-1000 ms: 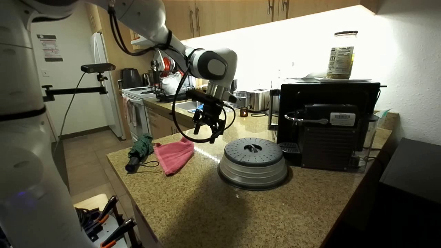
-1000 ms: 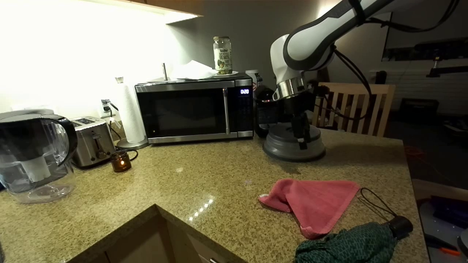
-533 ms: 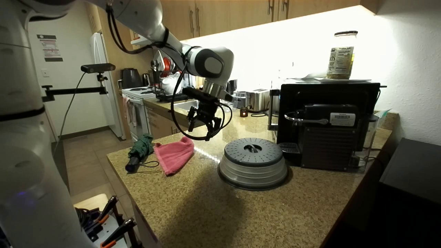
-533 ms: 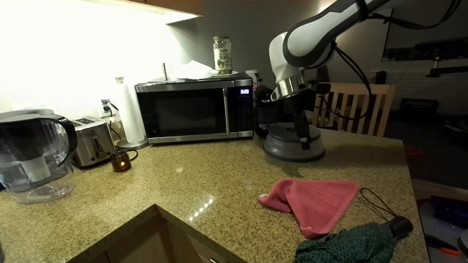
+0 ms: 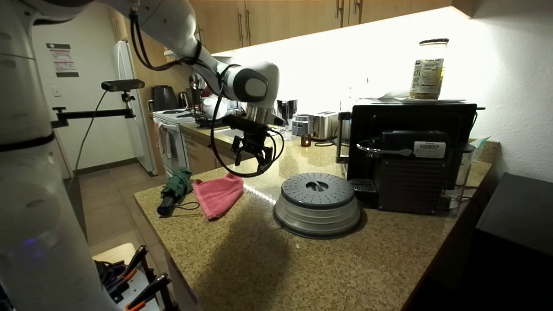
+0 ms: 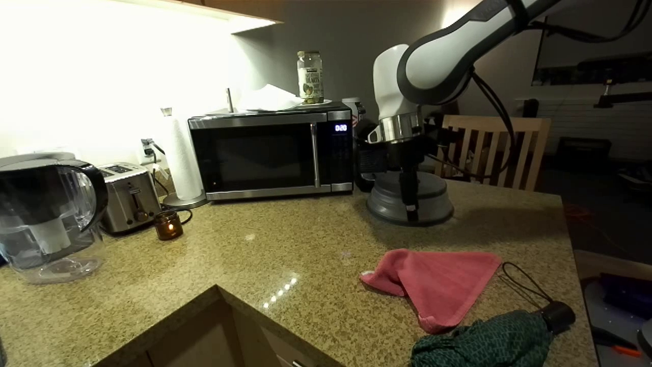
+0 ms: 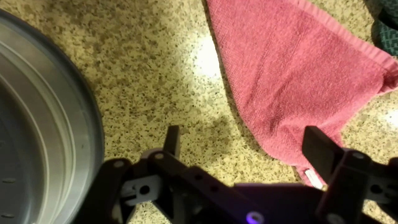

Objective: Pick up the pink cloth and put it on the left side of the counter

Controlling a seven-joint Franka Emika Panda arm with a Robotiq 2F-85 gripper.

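The pink cloth (image 5: 219, 196) lies flat and partly folded on the speckled counter (image 5: 337, 268). In an exterior view the cloth (image 6: 443, 283) has a small white tag at one corner. My gripper (image 5: 249, 164) is open and empty, above the counter between the cloth and the grey lid; it also shows in an exterior view (image 6: 410, 211). In the wrist view the gripper (image 7: 243, 137) has its fingers spread wide. One finger appears over the folded corner of the cloth (image 7: 292, 77), near the tag, and the other over bare counter. No finger appears to touch the cloth.
A round grey collapsible lid (image 5: 317, 211) stands beside the gripper, close in the wrist view (image 7: 49, 124). A folded green umbrella (image 6: 489, 339) lies against the cloth. A microwave (image 6: 270, 158), coffee machine (image 5: 410, 172), toaster (image 6: 130, 199), candle jar (image 6: 168, 225) and water pitcher (image 6: 46, 219) stand around.
The arm has moved left in one exterior view, carrying the open gripper away from above the lid and nearer the cloth. The wrist has turned slightly. Cloth, lid and umbrella have not moved.
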